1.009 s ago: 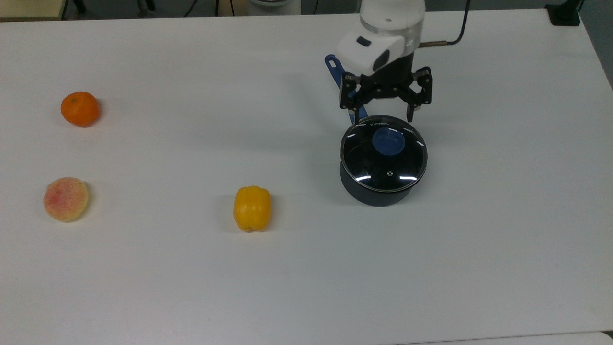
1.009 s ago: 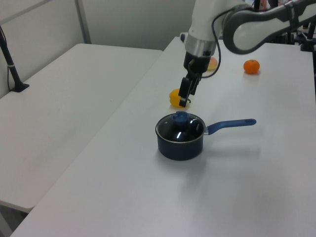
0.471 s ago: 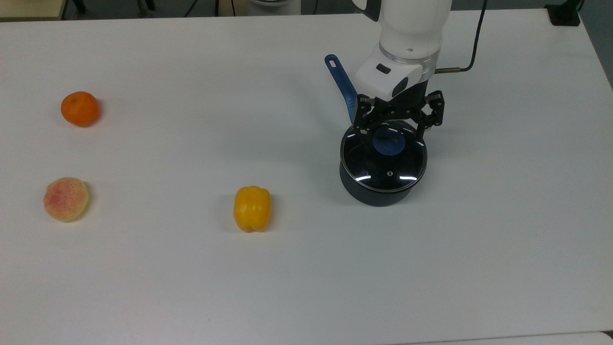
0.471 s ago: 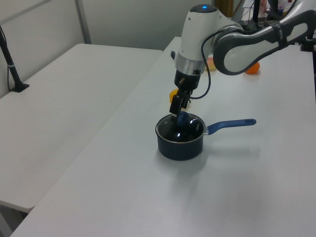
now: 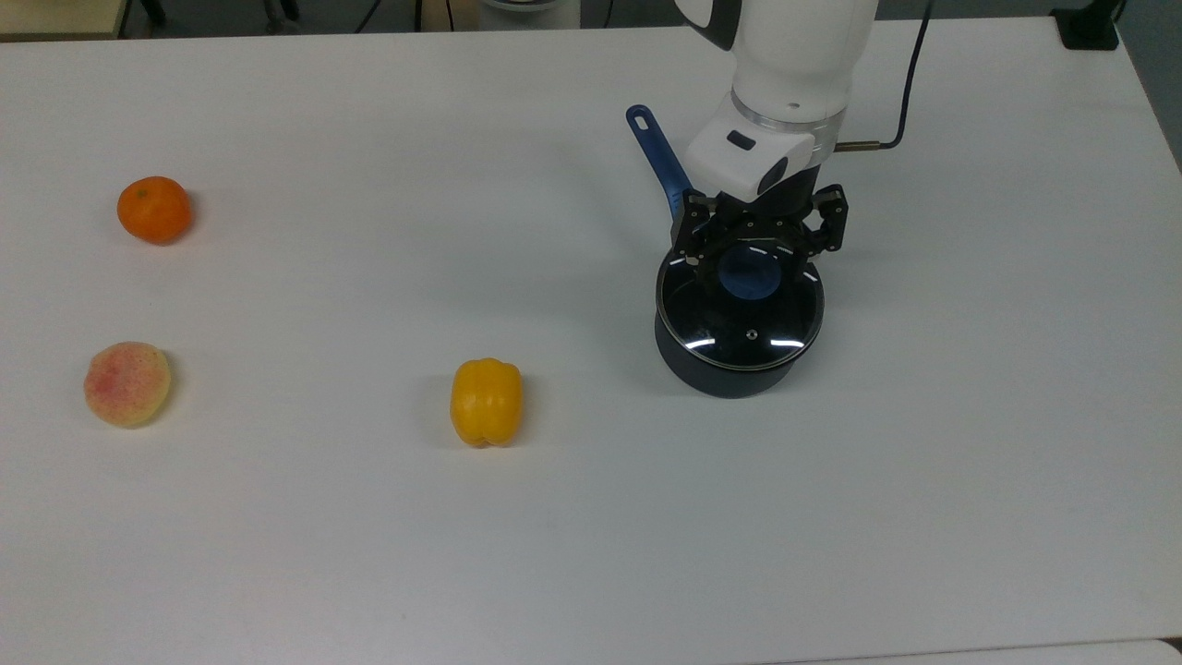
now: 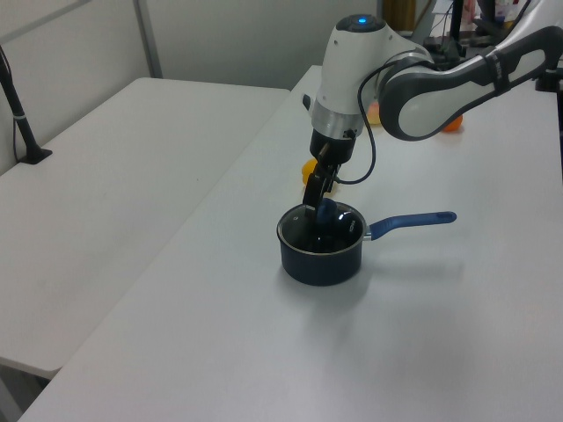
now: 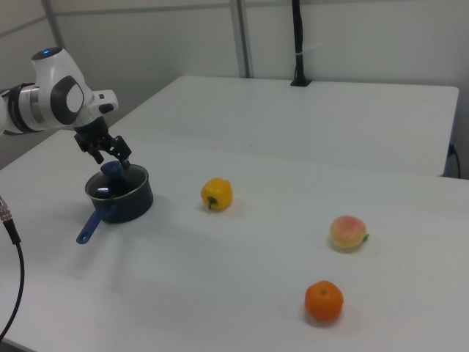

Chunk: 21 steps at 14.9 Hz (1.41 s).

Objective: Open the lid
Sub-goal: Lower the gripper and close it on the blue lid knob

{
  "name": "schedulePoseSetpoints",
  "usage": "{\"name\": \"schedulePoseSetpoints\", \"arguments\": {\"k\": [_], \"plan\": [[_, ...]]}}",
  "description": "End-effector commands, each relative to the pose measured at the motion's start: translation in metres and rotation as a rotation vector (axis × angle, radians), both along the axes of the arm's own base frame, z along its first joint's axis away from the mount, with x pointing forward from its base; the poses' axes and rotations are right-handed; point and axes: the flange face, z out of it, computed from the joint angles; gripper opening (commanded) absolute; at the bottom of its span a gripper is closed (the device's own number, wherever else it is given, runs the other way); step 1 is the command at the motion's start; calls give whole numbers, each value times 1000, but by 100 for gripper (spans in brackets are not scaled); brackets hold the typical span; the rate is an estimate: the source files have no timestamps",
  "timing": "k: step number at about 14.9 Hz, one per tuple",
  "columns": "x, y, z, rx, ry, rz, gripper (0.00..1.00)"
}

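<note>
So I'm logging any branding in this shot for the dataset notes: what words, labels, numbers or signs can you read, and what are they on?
None can be read.
The lid: no print can be made out on the glass in the top view; its rear edge lies under the gripper.
The saucepan, yellow pepper, orange and peach: no markings visible.
The arm's white housing: no lettering visible.

Blue-knobbed lid (image 5: 739, 314), yellow pepper (image 5: 486, 402)

Glossy glass lid (image 5: 739, 309), matt white table (image 5: 369, 517)
</note>
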Motion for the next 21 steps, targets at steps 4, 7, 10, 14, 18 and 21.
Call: {"name": "schedulePoseSetpoints", "arguments": {"k": [4,7,10,14,18,21], "plan": [[-2,16,-13,-42,-13,23,99],[-4,19,-12,-37,-11,26,48],[-6,21,-7,-34,-15,31,34],[-7,16,8,-30,-27,29,34],[-11,7,36,-21,-45,18,33],[-22,-18,76,-27,-36,4,33]]}}
